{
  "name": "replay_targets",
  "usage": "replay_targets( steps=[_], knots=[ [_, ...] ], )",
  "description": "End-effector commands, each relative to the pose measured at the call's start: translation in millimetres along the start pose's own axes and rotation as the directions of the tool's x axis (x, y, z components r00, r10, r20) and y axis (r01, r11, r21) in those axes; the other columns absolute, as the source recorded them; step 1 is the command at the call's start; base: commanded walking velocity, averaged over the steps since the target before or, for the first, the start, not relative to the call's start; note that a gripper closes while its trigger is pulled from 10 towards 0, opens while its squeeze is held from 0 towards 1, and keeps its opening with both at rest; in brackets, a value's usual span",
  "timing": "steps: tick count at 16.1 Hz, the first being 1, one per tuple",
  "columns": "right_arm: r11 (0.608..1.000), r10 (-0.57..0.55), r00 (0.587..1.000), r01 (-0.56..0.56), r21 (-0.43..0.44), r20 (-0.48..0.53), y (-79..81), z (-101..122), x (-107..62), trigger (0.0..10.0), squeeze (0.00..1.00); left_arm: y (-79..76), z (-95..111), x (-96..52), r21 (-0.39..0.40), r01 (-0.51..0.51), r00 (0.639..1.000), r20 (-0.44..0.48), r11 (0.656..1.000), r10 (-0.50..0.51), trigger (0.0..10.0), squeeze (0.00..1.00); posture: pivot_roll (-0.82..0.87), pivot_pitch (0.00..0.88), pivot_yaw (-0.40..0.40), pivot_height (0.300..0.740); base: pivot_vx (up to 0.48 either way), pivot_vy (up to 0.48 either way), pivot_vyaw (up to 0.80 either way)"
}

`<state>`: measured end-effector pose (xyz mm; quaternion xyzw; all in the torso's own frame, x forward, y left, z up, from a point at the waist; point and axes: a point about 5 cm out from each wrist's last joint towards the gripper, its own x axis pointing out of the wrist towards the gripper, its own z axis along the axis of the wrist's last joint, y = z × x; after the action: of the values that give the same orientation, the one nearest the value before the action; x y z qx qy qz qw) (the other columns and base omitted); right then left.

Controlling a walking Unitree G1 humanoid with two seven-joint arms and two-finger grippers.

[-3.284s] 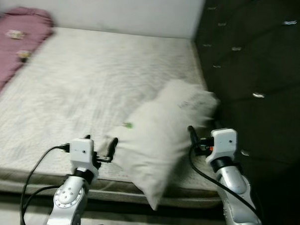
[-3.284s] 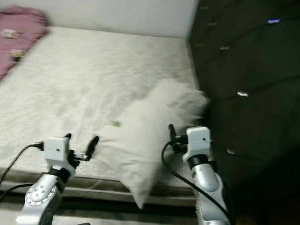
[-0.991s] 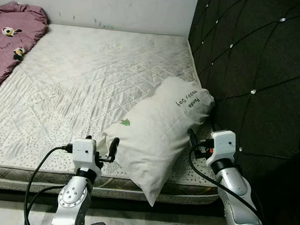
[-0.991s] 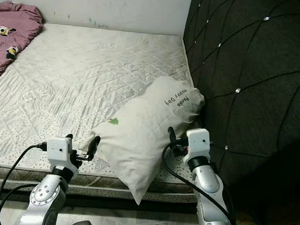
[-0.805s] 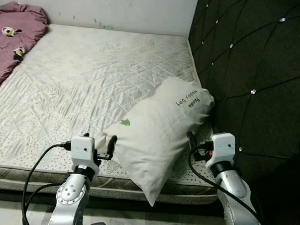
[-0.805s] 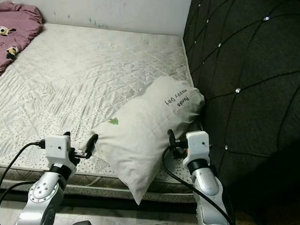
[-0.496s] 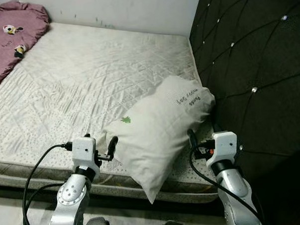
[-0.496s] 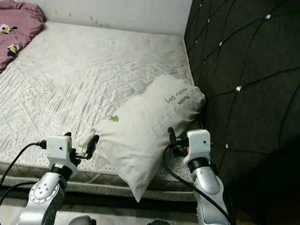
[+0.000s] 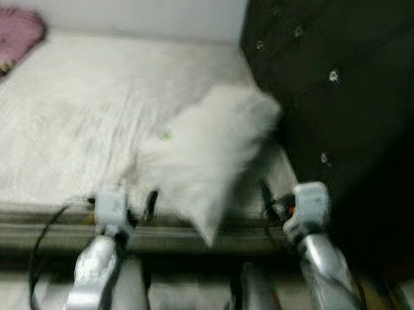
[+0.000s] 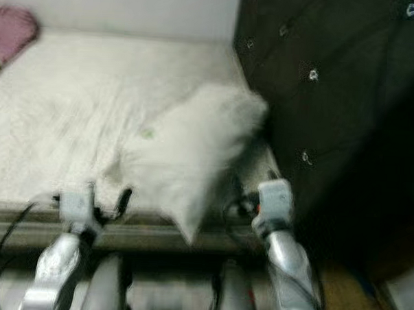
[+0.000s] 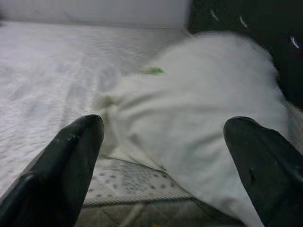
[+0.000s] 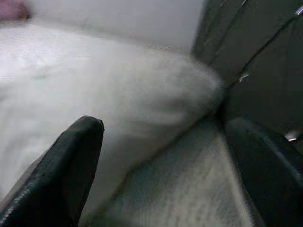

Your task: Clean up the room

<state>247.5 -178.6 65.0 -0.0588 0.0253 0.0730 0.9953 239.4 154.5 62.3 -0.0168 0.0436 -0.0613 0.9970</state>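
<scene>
1. One white pillow (image 9: 207, 151) lies on the mattress (image 9: 71, 115) at its near right corner, close beside the dark tufted headboard (image 9: 334, 85); one corner of the pillow hangs over the mattress's front edge.
2. Both head views are blurred, so fine detail on the pillow is hard to read; a small green mark (image 11: 154, 71) shows on its cover.
3. The left gripper (image 11: 165, 156) is held low in front of the mattress edge, pointing at the pillow's near left side. Its two black fingers (image 11: 71, 156) are spread wide apart with nothing between them, and the pillow sits just beyond the tips.
4. The right gripper (image 12: 170, 170) is held near the mattress's right corner, between the pillow and the headboard. Its fingers (image 12: 71, 161) are also spread wide and hold nothing; the pillow's side lies just ahead of them.
5. Neither gripper can be seen touching the pillow, though the blur makes the left one hard to judge in the head views.
6. A pink blanket (image 9: 16, 33) lies at the far left of the mattress, well apart from the pillow.
7. A pale wall (image 9: 131, 7) runs behind the bed.
</scene>
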Motion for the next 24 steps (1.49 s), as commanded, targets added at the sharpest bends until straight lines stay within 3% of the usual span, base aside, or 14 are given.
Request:
replay_targets(
  steps=[1,7,24],
  knots=[
    [0.999,0.038,0.999,-0.038,-0.011,0.039,6.4,11.2,11.1,10.0,0.0,4.2,-11.1,-8.1,-0.009,-0.018,0.999,-0.047,1.0,0.018,10.0,0.0,-0.01,0.0,-0.035,0.607,0.0,0.0,0.0],
    [0.999,0.05,0.998,-0.049,-0.018,0.043,8.8,12.1,13.6,10.0,0.0,3.9,-9.8,-8.7,-0.021,-0.003,1.0,-0.03,1.0,0.002,10.0,0.0,-0.01,0.0,-0.039,0.607,0.0,0.0,0.0],
    [0.996,0.081,0.996,-0.08,-0.035,0.046,10.3,12.7,13.5,10.0,0.0,-0.6,-9.8,-6.1,-0.036,0.021,1.0,-0.015,0.999,-0.021,10.0,0.0,-0.02,0.0,-0.045,0.607,0.326,0.0,0.0]
  ],
)
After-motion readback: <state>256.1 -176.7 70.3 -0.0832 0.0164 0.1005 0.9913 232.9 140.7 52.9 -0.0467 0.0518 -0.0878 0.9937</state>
